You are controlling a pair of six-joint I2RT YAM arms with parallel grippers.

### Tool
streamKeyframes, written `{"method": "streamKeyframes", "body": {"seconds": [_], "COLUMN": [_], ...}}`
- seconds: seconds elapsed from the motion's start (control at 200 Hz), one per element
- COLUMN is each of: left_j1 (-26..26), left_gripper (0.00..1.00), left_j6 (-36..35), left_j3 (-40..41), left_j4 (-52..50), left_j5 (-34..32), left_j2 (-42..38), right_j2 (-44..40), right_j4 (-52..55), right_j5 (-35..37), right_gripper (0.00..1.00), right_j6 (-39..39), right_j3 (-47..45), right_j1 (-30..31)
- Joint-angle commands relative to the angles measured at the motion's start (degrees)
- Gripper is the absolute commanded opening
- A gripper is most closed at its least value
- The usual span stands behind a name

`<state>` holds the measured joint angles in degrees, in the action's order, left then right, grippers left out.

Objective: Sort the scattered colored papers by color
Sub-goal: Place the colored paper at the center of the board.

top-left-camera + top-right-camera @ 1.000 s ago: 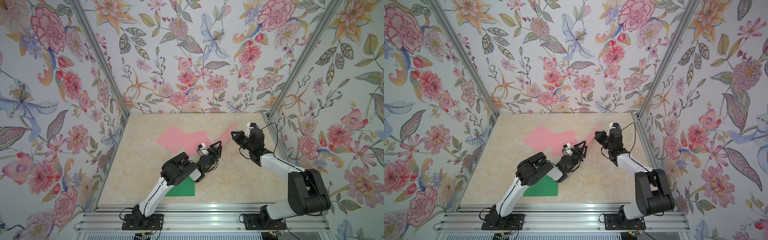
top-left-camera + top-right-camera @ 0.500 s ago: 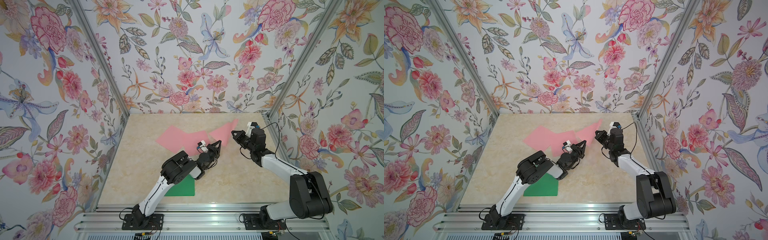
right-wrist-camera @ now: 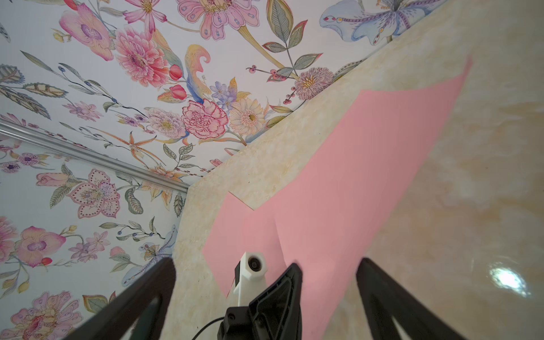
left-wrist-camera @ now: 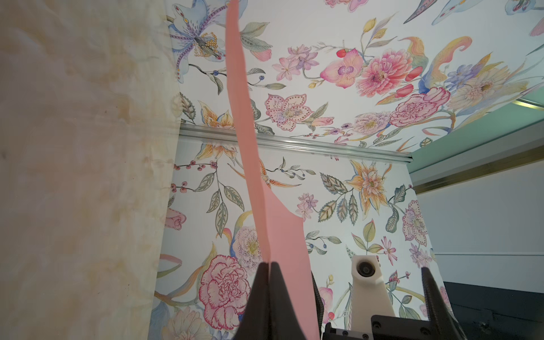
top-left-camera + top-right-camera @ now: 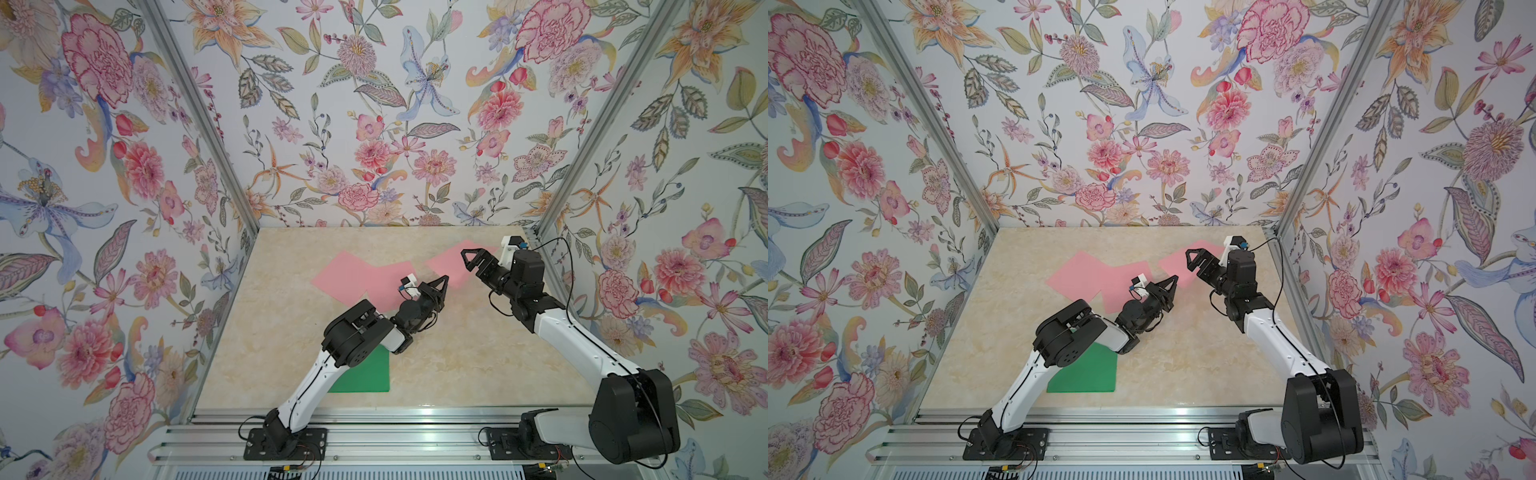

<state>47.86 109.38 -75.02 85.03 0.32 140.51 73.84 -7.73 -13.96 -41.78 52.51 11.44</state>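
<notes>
Three pink sheets and one green sheet show in both top views. Right of centre, the third pink sheet (image 5: 446, 264) is pinched at its lower corner by the left gripper (image 5: 442, 284), whose jaws are pressed flat on the paper. In the left wrist view this sheet (image 4: 270, 223) runs away from the tips almost edge-on. It is lifted off the table and gently bowed.

The right gripper (image 5: 478, 257) sits at the sheet's upper-right end with its jaws spread wide, clamping nothing. To the left, two pink sheets (image 5: 345, 276) lie flat and overlapping at mid-table, and the held sheet's left corner reaches almost to them.

The green sheet (image 5: 368, 374) lies flat at lower centre, partly under the left arm. Its lower edge is close to the front rail (image 5: 415, 413). Every sheet is plain, thin and rectangular.

You have bare table (image 5: 478, 353) between the two arms at lower right, and a bare strip down the left side. The held sheet's upper end lies towards the table's upper-right corner, near the corner post (image 5: 557, 208).
</notes>
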Motion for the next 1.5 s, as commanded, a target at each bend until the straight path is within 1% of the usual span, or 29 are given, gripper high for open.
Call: {"method": "streamKeyframes", "body": {"seconds": [0.0,0.035,0.1,0.19,0.24,0.315,0.395,0.56,0.585,0.635,0.675,0.755,0.77,0.83,0.925,1.04,1.245,1.375,1.395,1.495], "left_j1": [-3.3,-3.6,-4.2,-4.4,-4.2,-3.4,-2.2,1.3,1.8,2.7,3.6,5.9,6.3,7.4,7.5,7.8,9.2,9.6,9.7,9.6], "left_gripper": [0.0,0.0,0.0,0.0,0.0,0.0,0.0,0.0,0.0,0.0,0.0,0.0,0.0,0.0,0.0,0.0,0.0,0.0,0.0,0.0], "left_j6": [-7.8,-10.2,-15.2,-21.5,-24.1,-25.6,-27.5,-32.1,-32.9,-36.9,-41.4,-50.1,-51.2,-53.7,-52.6,-51.6,-50.1,-48.0,-47.6,-46.0], "left_j3": [-0.3,1.6,3.4,8.1,11.4,15.8,21.8,32.6,33.4,33.9,32.9,29.0,26.9,24.9,26.5,27.6,27.3,28.1,30.0,31.9], "left_j4": [-6.8,-9.8,-15.0,-20.8,-23.5,-25.5,-28.4,-38.5,-41.6,-48.8,-59.1,-79.9,-83.0,-90.7,-92.2,-92.3,-92.6,-94.4,-94.5,-94.9], "left_j5": [11.3,13.2,18.8,24.1,26.2,30.5,32.8,33.7,33.3,31.7,29.2,20.4,18.6,13.6,10.8,9.3,9.1,7.4,7.2,6.3], "left_j2": [-5.4,-7.5,-10.7,-14.7,-16.9,-19.3,-22.9,-33.4,-35.5,-39.8,-43.9,-50.5,-51.4,-54.2,-55.8,-54.0,-51.5,-53.4,-53.8,-55.2], "right_j2": [-5.6,-7.1,-10.0,-13.9,-15.2,-15.6,-15.4,-14.6,-14.4,-14.4,-14.7,-15.4,-15.6,-16.1,-16.1,-16.0,-16.0,-16.0,-16.1,-16.3], "right_j4": [10.3,11.8,13.4,15.1,15.3,16.2,15.6,6.3,5.3,4.5,4.2,3.3,3.1,2.2,0.4,-0.4,-1.1,-2.0,-1.9,-3.0], "right_j5": [4.3,5.3,6.0,6.7,5.2,2.2,-0.9,-6.7,-7.3,-7.0,-6.3,-4.6,-4.3,-3.1,-2.8,-2.2,-1.2,-0.6,-0.3,2.0], "right_gripper": [1.0,1.0,1.0,1.0,1.0,1.0,1.0,1.0,1.0,1.0,1.0,1.0,1.0,1.0,1.0,1.0,1.0,1.0,1.0,1.0], "right_j6": [8.9,10.3,11.7,12.7,12.7,12.7,11.2,4.0,3.3,2.5,2.1,1.2,1.0,0.3,-0.9,-1.5,-2.3,-3.3,-3.5,-5.1], "right_j3": [3.7,3.7,3.0,1.5,0.8,0.4,-1.1,-9.2,-10.1,-11.8,-13.2,-16.0,-16.5,-18.8,-21.3,-22.8,-24.8,-26.0,-26.2,-27.7], "right_j1": [-0.7,-1.1,-2.0,-3.5,-4.6,-5.5,-5.7,-5.1,-4.7,-3.5,-2.1,0.6,1.1,2.9,4.6,6.5,8.8,11.1,11.7,15.2]}}
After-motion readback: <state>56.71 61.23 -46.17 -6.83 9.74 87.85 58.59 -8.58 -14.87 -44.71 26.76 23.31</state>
